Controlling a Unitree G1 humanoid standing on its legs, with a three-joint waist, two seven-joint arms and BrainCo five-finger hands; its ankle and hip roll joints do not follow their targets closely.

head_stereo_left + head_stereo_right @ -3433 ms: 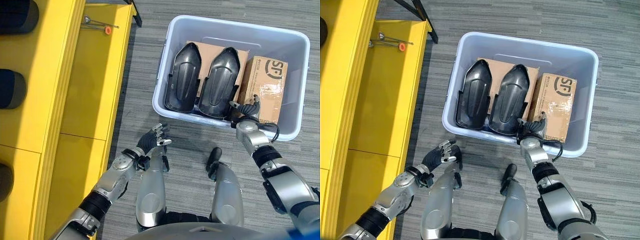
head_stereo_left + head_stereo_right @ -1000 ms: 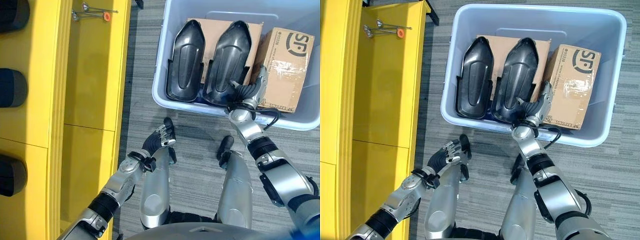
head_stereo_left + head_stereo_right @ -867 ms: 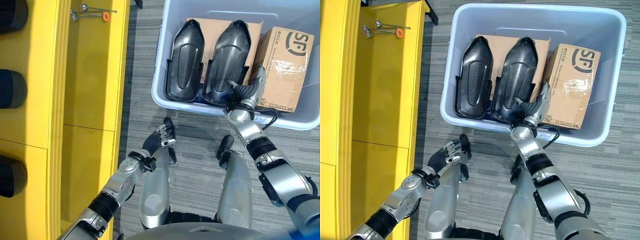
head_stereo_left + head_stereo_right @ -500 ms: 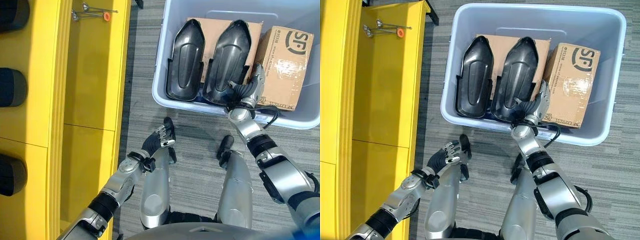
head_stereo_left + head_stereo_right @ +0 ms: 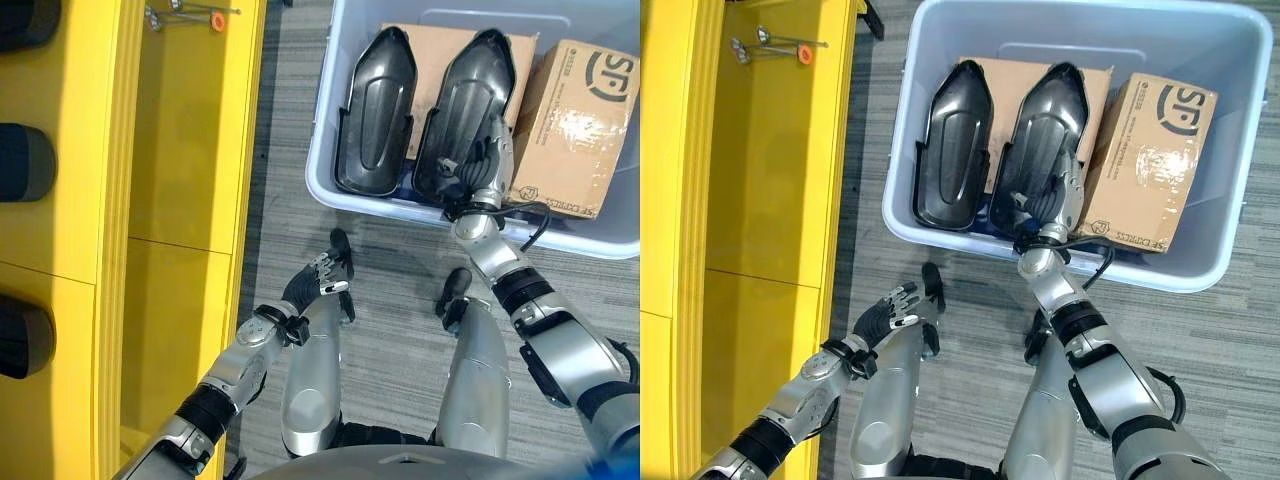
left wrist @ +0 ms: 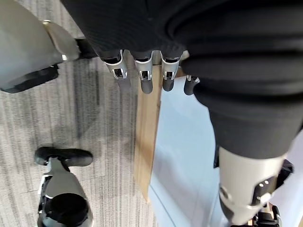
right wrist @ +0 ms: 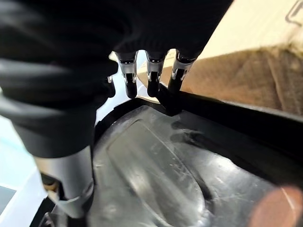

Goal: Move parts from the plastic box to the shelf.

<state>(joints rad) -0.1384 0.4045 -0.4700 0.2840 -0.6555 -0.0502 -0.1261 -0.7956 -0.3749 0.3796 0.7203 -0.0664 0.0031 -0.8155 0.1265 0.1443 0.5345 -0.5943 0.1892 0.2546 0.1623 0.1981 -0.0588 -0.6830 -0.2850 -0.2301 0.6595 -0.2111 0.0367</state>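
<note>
The right robot hand (image 5: 478,165) is inside the plastic box (image 5: 330,120), lying over the lower end of the right-hand black part (image 5: 462,105), between that part and the cardboard box (image 5: 575,115). In the right wrist view its fingers (image 7: 150,78) reach down to the part's raised black rim with the thumb apart from them; they look loosely spread and not yet closed round anything, so I judge the grasp as still being formed. To do it well, the fingers should hook over the rim on the side next to the cardboard box while the thumb presses the glossy moulded face, since that smooth curved shell would likely slip in a shallow pinch. The part leans against a flat brown cardboard sheet (image 5: 1020,75) and sits just beside its twin (image 5: 375,110), so a lift straight up, before any turn toward the yellow shelf (image 5: 190,140) on the robot's left, should keep it from dragging the neighbour or catching the box wall. The left robot hand (image 5: 315,280) hangs low near the floor, fingers relaxed and holding nothing. Count: 2 black parts in the box, 1 sealed cardboard box, 1 cardboard sheet, and 3 dark rounded items (image 5: 25,165) on the shelf's far left. A thin metal tool (image 5: 775,45) with an orange tip lies on the shelf's far end.
</note>
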